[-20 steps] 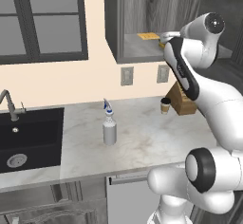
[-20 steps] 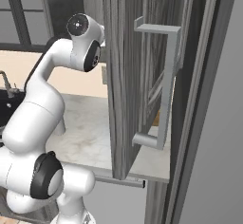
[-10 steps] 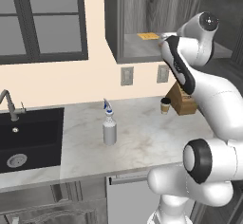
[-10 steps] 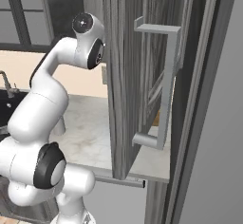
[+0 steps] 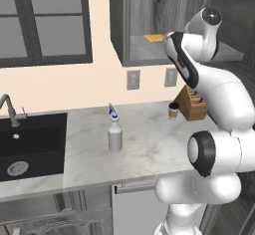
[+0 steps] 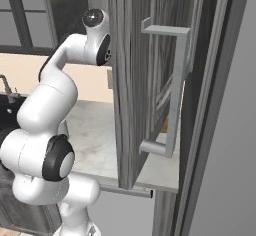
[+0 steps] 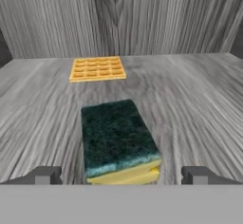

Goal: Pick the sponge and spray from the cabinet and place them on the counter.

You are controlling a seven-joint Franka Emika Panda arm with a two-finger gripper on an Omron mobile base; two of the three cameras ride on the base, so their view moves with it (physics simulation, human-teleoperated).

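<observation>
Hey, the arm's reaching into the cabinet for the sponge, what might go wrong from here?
1. The sponge lies skewed between the open jaws, so closing could pinch a corner and twist it loose.
2. The yellow waffle lies just behind it on the cabinet shelf; pushing too deep might shove the sponge into it.
3. The spray already stands on the counter; a careless set-down there could topple it.

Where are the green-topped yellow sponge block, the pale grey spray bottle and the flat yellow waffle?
green-topped yellow sponge block (image 7: 117,135), hand view, on its dark green top.
pale grey spray bottle (image 5: 115,138), left base view, on its body.
flat yellow waffle (image 7: 97,69), hand view, on its middle.
</observation>
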